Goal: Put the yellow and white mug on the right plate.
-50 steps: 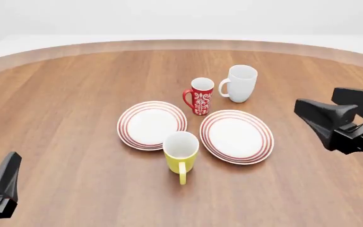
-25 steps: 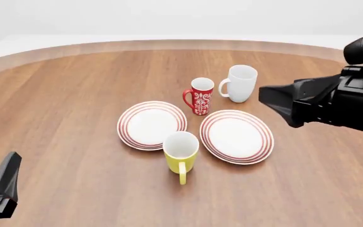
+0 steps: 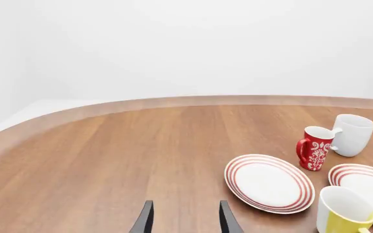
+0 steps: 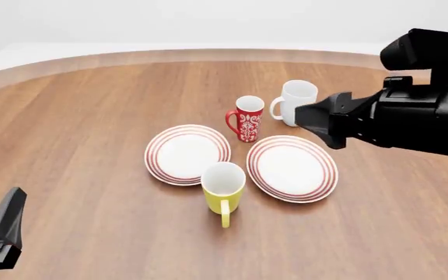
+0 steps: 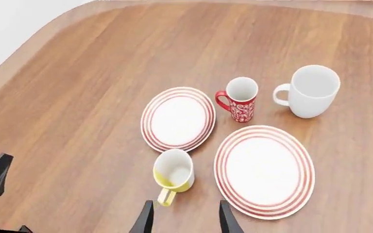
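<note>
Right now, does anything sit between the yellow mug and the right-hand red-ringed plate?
Nothing visible does: the glossy yellow, white-lined mug stands just left of the round white red-ringed right plate, with only bare wooden table between them.

Yellow mug [image 4: 223,191], white inside, stood upright on bench, handle toward near edge, just beside right plate [image 4: 293,168]. Plate white, red-ringed, flat, bare.
</note>
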{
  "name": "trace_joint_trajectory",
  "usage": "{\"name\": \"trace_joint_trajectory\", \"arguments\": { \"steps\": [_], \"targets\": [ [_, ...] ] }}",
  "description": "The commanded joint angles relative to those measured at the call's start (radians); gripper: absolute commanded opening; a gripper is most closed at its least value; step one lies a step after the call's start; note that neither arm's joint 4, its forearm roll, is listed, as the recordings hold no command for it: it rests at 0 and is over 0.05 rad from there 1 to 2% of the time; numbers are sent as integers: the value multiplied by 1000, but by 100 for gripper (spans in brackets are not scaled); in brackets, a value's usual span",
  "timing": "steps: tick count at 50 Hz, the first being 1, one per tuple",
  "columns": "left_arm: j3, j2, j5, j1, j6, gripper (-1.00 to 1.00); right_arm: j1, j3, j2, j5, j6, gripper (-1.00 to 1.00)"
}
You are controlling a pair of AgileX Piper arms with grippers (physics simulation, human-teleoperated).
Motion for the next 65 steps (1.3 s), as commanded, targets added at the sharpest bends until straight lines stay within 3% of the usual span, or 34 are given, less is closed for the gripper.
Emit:
{"name": "trace_joint_trajectory", "arguments": {
  "steps": [1, 10, 34, 40, 65],
  "targets": [
    [0, 0, 0, 0, 0, 100, 23, -6, 33, -5, 22, 100],
    [0, 0, 0, 0, 0, 100, 39, -3, 30, -28, -9, 100],
    [0, 0, 0, 0, 0, 100, 40, -13, 34, -19, -17, 100],
    [0, 0, 0, 0, 0, 100, 24, -49, 49, 17, 19, 100],
    [0, 0, 0, 0, 0, 100, 139, -155, 246, 52, 101, 100]
  ]
}}
